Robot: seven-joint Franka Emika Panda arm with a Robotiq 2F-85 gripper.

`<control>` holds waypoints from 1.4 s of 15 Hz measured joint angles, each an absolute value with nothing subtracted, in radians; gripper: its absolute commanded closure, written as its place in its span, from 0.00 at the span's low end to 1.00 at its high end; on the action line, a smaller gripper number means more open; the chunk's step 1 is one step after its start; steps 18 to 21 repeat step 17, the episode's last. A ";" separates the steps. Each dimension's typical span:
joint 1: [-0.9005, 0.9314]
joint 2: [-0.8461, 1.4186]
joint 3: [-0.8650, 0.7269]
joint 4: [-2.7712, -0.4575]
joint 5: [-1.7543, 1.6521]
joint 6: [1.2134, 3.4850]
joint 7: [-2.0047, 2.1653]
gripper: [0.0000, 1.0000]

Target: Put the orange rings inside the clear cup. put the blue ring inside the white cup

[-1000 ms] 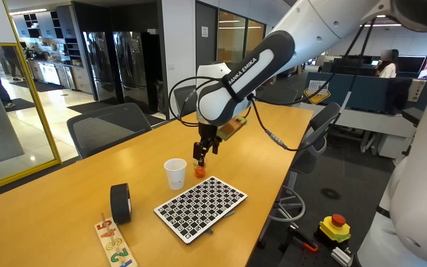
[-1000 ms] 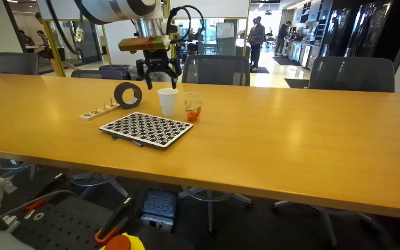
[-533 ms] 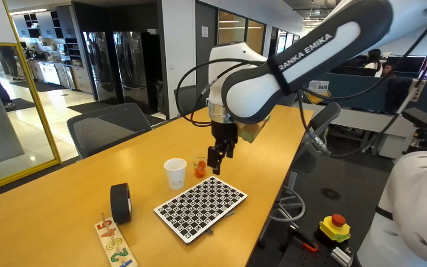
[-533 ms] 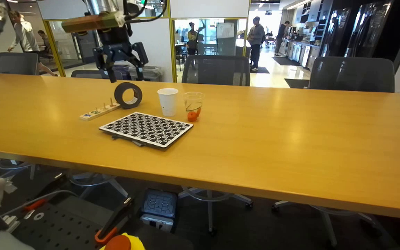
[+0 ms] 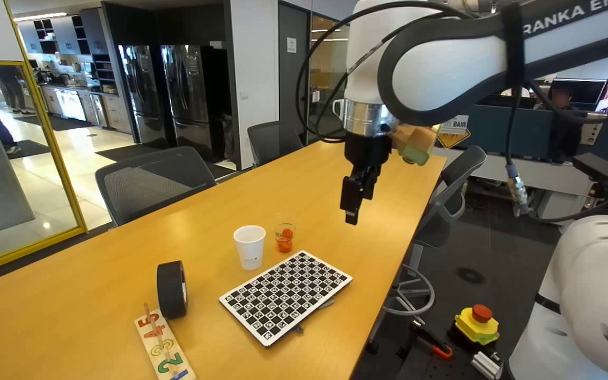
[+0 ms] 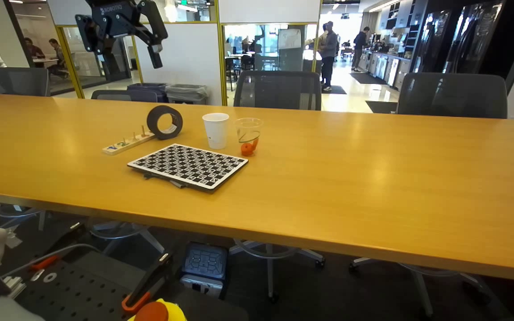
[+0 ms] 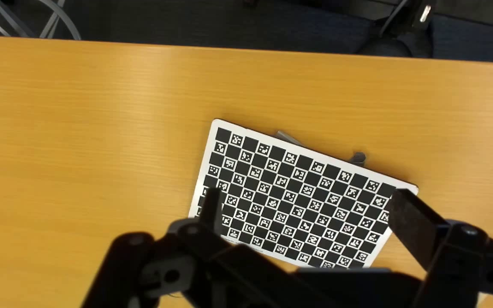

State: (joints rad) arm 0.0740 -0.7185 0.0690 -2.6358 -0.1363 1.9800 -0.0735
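Claw (image 7: 304, 204) raised above the table (image 6: 373, 178), its fingers spread wide and gripping nothing.
Below the claw, framed between its fingers in the wrist view, we see the checkerboard (image 7: 280, 201) lying on the table. Lower than the claw and to its left in an exterior view, we find the number board (image 5: 171, 349) and, standing on edge just beside it, the black roll (image 5: 169, 290). On that same side of the claw, but nearer to it, we note the white cup (image 5: 250, 248), upright, its inner floor hidden from us. Just beside it, well below the claw in both exterior views, stands the clear cup (image 6: 249, 128). At its bottom we make out orange rings (image 6: 247, 149); we cannot tell how many.
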 measured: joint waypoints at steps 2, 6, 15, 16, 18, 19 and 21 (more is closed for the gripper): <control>0.077 -0.783 0.051 -2.669 -0.138 1.969 -0.140 0.00; 0.088 -0.879 -0.009 -2.741 -0.137 1.969 -0.233 0.00; 0.079 -0.921 -0.136 -2.757 -0.134 1.968 -0.315 0.00; 0.077 -0.921 -0.136 -2.757 -0.134 1.968 -0.315 0.00; 0.077 -0.921 -0.136 -2.757 -0.134 1.968 -0.315 0.00; 0.077 -0.921 -0.136 -2.757 -0.134 1.968 -0.315 0.00; 0.077 -0.921 -0.136 -2.757 -0.134 1.968 -0.315 0.00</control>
